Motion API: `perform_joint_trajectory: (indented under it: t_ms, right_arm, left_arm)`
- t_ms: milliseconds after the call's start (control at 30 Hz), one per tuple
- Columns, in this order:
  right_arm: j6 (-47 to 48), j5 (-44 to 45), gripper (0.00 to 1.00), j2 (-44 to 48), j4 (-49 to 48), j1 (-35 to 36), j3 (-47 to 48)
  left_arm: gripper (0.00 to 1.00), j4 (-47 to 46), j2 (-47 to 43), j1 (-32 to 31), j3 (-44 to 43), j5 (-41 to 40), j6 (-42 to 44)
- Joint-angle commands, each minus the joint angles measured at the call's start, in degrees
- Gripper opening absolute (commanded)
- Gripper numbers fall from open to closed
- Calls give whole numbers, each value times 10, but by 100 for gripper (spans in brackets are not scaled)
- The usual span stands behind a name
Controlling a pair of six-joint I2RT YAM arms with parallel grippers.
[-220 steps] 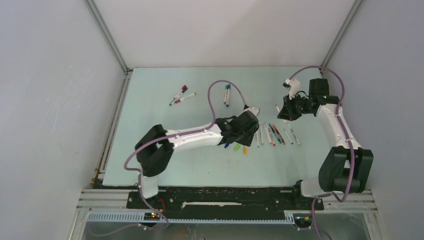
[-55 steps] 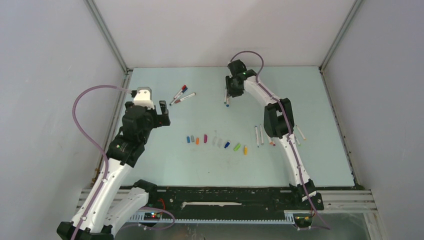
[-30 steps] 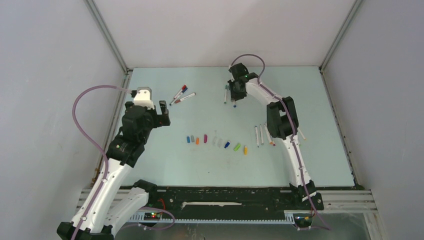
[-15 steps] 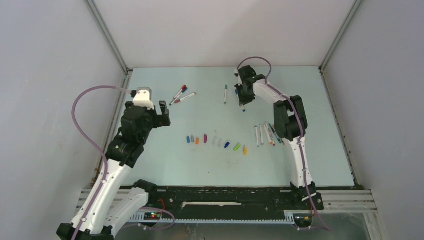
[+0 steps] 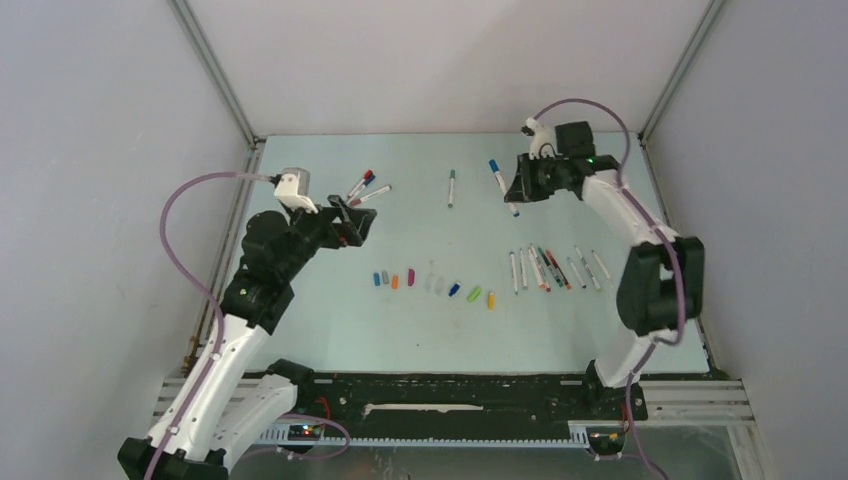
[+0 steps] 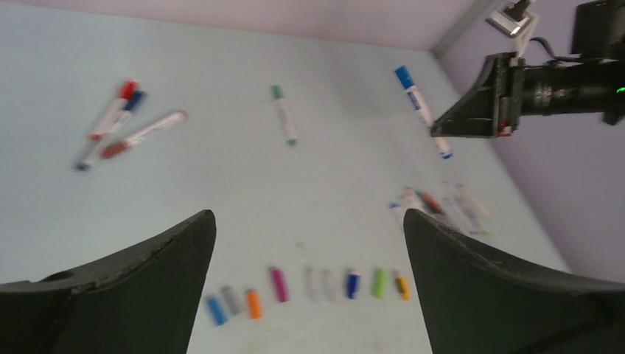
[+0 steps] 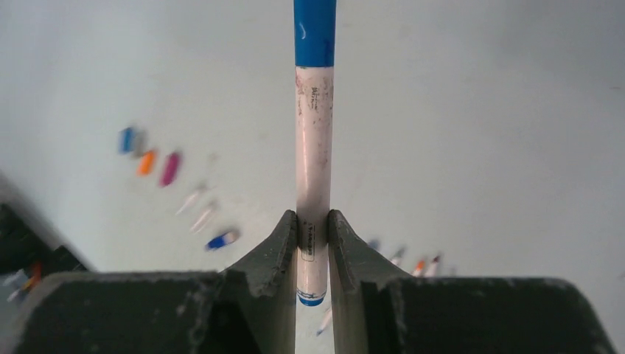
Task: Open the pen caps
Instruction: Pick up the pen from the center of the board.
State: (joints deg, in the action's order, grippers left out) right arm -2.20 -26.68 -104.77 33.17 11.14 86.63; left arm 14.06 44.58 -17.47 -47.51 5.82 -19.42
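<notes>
Clearly blue-capped pen (image 7: 313,158) between right end effector (image 7: 312,234) fingers

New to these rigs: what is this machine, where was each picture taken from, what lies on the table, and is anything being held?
Two robot arms stand at the near edge of a pale table. One picture looks down from above; the other two come from cameras on each wrist. The right gripper is shut on a white pen with a blue cap, lifted off the table. The left gripper is open and holds nothing. On the table lie a row of removed caps, a group of uncapped pens, a green-capped pen and three capped pens.
</notes>
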Motion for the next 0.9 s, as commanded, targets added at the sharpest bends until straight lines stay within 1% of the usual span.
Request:
perform_joint_trajectory:
  t_ms: [0, 67, 100, 167, 267, 367, 533, 733, 867]
  right_arm:
    - [37, -241, 0, 111, -37, -23, -99]
    - [61, -318, 0, 140, -28, -34, -133]
    - [73, -355, 0, 153, -25, -40, -149]
    - [82, -404, 0, 177, -31, -50, -175]
    - [106, -478, 0, 187, -23, -62, -185]
    - [113, -522, 0, 180, -21, -60, -185]
    - [120, -553, 0, 170, -16, -51, -185]
    - [126, -559, 0, 168, -12, -33, -185]
    - [129, -559, 0, 166, -12, -22, -185]
  left_arm:
    - [100, -274, 5, -3, 85, 144, -216]
    - [100, -401, 23, -24, 129, 148, -294]
    - [100, -445, 34, -44, 140, 140, -310]
    - [100, -484, 60, -88, 139, 106, -310]
    - [100, -517, 102, -146, 119, 56, -293]
    - [100, -559, 150, -178, 100, 26, -289]
    - [100, -593, 230, -208, 64, -16, -310]
    - [96, -589, 288, -232, 21, -39, -334]
    - [85, -588, 310, -234, 10, -42, -351]
